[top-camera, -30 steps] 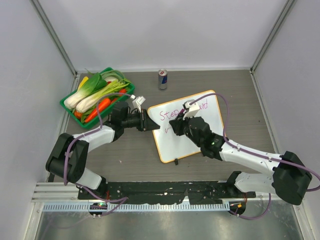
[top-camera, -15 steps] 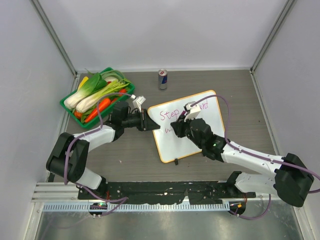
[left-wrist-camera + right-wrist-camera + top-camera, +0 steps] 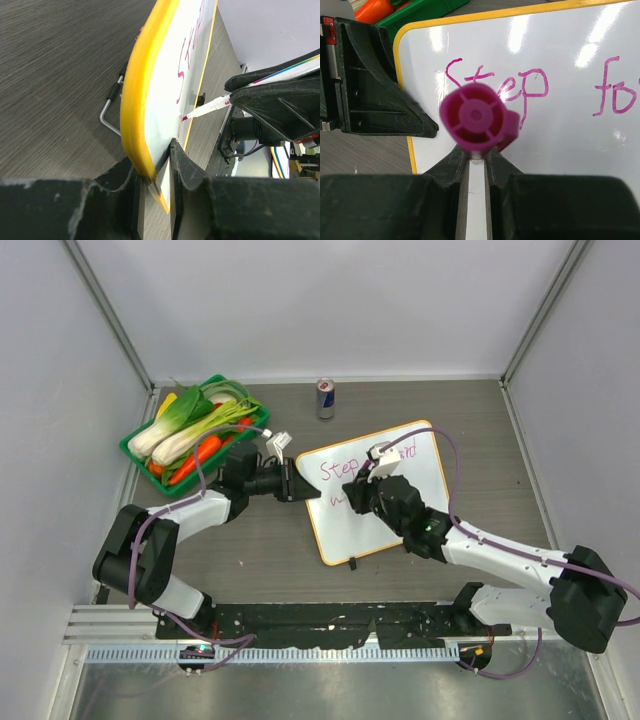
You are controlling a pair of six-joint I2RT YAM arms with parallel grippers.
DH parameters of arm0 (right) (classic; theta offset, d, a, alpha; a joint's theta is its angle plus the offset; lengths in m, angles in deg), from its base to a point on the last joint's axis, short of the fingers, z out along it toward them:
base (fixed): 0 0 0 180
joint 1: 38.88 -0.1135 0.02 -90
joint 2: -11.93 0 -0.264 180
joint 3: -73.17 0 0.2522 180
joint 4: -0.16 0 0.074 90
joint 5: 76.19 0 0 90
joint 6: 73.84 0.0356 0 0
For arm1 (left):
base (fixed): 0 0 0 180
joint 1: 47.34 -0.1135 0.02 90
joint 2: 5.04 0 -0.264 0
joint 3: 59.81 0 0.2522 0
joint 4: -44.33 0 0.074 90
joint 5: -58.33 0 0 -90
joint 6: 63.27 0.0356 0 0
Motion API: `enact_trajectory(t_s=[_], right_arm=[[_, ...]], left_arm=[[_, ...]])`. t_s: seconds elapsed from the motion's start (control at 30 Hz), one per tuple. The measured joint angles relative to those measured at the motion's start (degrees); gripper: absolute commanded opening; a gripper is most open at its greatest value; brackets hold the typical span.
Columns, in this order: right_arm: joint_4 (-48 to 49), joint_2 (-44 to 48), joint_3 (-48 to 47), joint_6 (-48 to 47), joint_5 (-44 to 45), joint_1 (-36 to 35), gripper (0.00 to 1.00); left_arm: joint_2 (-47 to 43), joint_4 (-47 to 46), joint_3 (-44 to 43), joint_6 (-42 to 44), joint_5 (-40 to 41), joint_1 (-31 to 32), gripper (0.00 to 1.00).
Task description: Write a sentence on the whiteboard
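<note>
Arms meet at whiteboard [image 3: 425,468]
Left gripper [image 3: 160,175] clamps its 9 o'clock edge; right gripper [image 3: 476,155] pinches marker [image 3: 475,117]; can [image 3: 325,398] at 12 o'clock.

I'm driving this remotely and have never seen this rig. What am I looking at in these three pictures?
These are two robot arms bolted to a table. The wide picture looks down from above and behind them; the other two come from a camera on each wrist. The left claw is clamped on the edge of the whiteboard. The right claw holds a pink marker, tip at the board, under the started sentence; the right wrist view shows "Step fo". Farther back sit a green basket of vegetables and a can.
</note>
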Motion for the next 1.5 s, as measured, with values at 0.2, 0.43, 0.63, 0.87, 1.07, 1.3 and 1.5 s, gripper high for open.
enact_trajectory(t_s=[0.2, 0.43, 0.63, 0.87, 1.07, 1.3, 1.5], right_arm=[[-0.7, -0.7, -0.9, 0.0, 0.6, 0.0, 0.01], [-1.1, -2.0, -2.5, -0.2, 1.6, 0.0, 0.01], [-1.2, -2.5, -3.5, -0.2, 2.7, 0.0, 0.02], [-1.2, -1.7, -3.5, -0.3, 2.7, 0.0, 0.02], [-1.3, 1.9, -2.3, -0.5, 3.2, 0.4, 0.01], [-1.3, 0.7, -2.3, -0.7, 3.3, 0.8, 0.01], [-1.2, -0.2, -2.3, -0.7, 3.6, 0.9, 0.02]], left_arm=[[0.0, 0.0, 0.0, 0.0, 0.2, 0.0, 0.0], [0.0, 0.1, 0.0, 0.0, 0.3, 0.1, 0.0], [0.0, 0.2, -0.1, 0.2, 0.3, 0.2, 0.0], [0.0, 0.2, -0.2, 0.3, 0.3, 0.3, 0.0], [0.0, 0.2, -0.6, 1.1, 0.4, 0.8, 0.0], [0.1, 0.2, -0.7, 1.2, 0.5, 0.9, 0.0], [0.2, 0.2, -0.7, 1.3, 0.6, 0.9, 0.0]])
